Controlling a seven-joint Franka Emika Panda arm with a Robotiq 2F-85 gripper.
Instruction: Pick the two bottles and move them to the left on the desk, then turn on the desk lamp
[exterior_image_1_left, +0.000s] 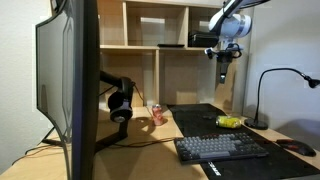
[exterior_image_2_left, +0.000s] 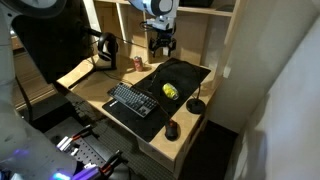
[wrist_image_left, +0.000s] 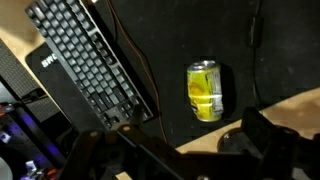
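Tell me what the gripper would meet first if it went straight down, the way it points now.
Most likely the black mat, close beside the lying yellow-green can. The open gripper hangs high above them, so depth is unclear and it might touch the can instead.

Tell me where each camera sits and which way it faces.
An exterior view: desk height beside the monitor, facing the lamp; gripper hangs open up top.
An exterior view: high, looking down across the desk; gripper above the mat.
Wrist view: looks down; gripper blurred at bottom.
Shared: all show the yellow can and keyboard.
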